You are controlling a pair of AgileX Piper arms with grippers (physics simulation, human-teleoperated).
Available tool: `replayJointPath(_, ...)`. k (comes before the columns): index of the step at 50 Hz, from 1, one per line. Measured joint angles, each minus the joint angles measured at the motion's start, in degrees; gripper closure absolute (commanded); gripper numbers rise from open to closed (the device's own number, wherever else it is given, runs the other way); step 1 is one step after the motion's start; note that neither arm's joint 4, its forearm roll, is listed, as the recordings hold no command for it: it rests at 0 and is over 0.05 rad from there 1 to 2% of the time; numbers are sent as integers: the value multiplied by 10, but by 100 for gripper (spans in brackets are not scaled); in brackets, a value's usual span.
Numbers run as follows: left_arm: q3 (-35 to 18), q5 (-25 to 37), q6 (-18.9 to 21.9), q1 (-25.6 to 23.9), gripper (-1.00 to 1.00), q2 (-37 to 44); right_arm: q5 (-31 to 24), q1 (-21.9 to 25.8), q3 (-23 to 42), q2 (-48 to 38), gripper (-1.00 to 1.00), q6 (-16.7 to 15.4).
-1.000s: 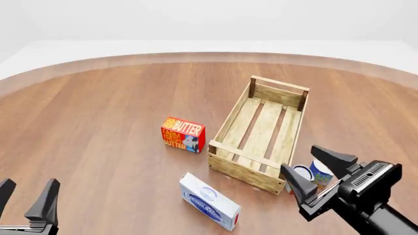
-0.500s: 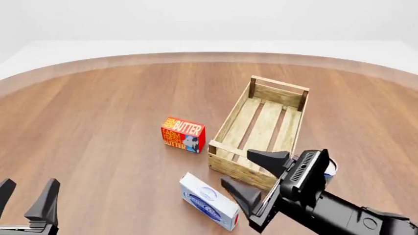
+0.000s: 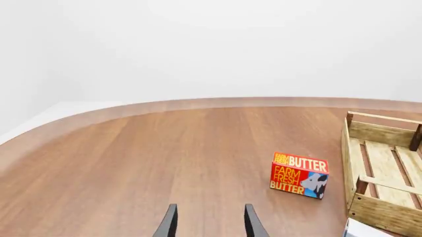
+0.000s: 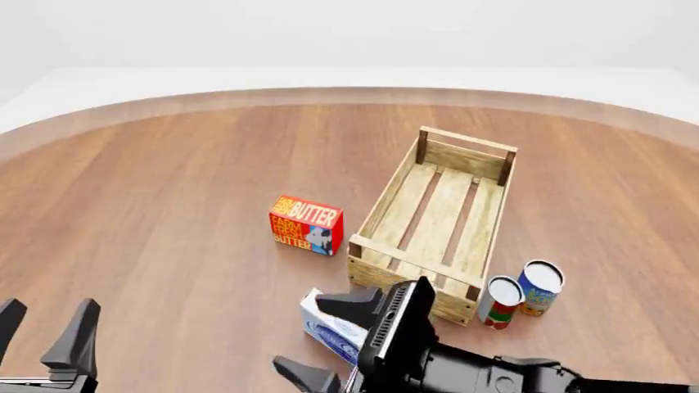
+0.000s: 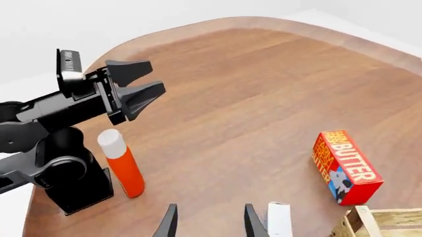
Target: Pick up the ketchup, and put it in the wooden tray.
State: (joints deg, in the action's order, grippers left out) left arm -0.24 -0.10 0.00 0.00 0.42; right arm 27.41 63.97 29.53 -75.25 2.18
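The small upright red ketchup bottle with a white cap (image 5: 121,168) stands beside the left arm's black base, out of the front view. The right gripper (image 5: 207,220), fingers spread and empty, faces it; the left gripper (image 4: 44,336) is spread too. One light-wood slatted tray (image 4: 437,225), one butter box (image 4: 306,224), two cans.

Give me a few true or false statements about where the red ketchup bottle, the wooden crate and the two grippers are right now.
1. The red ketchup bottle with the white cap stands upright beside the left arm's base. True.
2. The long light-wood slatted crate holds the bottle. False: nothing lies in it.
3. The right gripper is open. True.
4. The left gripper grips the red butter box. False: it is open, holding nothing.
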Motion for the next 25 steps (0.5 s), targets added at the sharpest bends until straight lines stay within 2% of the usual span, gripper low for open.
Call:
replayJointPath(12, 0, 0, 0, 0, -100, 0, 7, 50, 42, -68, -100, -11)
replayJointPath(25, 0, 0, 0, 0, -100, 0, -14, 97, 99, -119, -100, -34)
